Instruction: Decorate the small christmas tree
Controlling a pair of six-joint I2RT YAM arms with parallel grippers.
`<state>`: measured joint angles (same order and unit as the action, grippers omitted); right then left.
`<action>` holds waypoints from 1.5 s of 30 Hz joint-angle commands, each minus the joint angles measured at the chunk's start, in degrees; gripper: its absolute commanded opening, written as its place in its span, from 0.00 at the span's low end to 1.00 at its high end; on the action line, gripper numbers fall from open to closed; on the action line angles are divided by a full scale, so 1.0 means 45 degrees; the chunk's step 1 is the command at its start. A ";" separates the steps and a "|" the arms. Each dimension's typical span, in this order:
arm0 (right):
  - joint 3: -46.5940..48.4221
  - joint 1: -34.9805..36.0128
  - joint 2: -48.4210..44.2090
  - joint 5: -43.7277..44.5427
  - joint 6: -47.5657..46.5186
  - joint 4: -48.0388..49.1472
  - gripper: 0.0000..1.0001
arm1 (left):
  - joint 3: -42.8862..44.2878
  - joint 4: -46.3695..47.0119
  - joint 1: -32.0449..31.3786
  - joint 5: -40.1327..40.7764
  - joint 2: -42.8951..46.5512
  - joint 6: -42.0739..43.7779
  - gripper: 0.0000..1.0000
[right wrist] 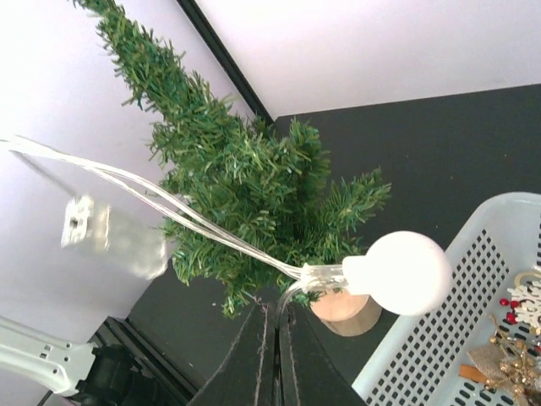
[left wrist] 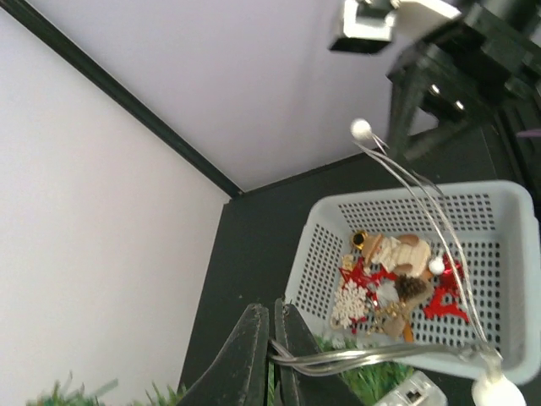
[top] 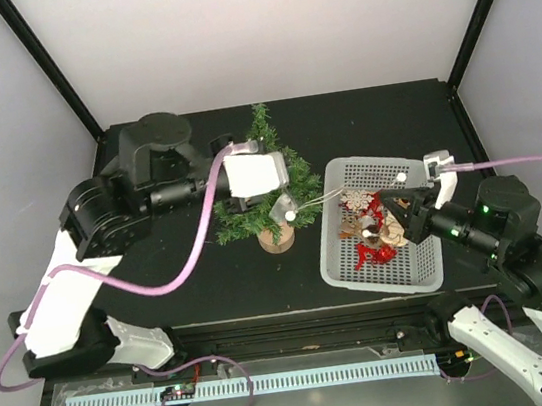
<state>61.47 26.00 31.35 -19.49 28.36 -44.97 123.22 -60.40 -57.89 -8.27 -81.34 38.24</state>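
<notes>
The small christmas tree stands on its wooden disc base left of the white basket. A clear light string with round white bulbs stretches between both grippers. My left gripper is shut on the wire, well above the tree. Over the basket, my right gripper is shut on the wire just behind one bulb. The tree lies straight beyond it. In the top view the left gripper is above the tree and the right gripper is above the ornaments.
The basket holds several ornaments: red stars, a white snowflake, a pine cone, a knitted figure. A pale blurred box hangs on the wire near the tree. Walls enclose the black table at the back and both sides.
</notes>
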 commanded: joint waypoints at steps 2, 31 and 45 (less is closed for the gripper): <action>0.1068 0.0062 0.0748 0.0355 -0.0371 -0.0268 0.01 | -0.1773 -0.0134 -0.0057 0.0618 0.1294 0.0482 0.02; 0.5558 0.0062 0.4706 -0.0134 -0.0726 0.1166 0.01 | -0.7985 0.2423 0.5045 -0.1683 0.5607 -0.0430 0.01; 0.9845 0.0062 0.6778 0.0478 -0.0565 0.1752 0.01 | -0.8537 0.4683 0.7750 -0.4813 0.5027 -0.2821 0.02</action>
<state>100.20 26.00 60.31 -18.96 25.76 -40.25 85.25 -45.15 -26.44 -22.83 -57.39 31.51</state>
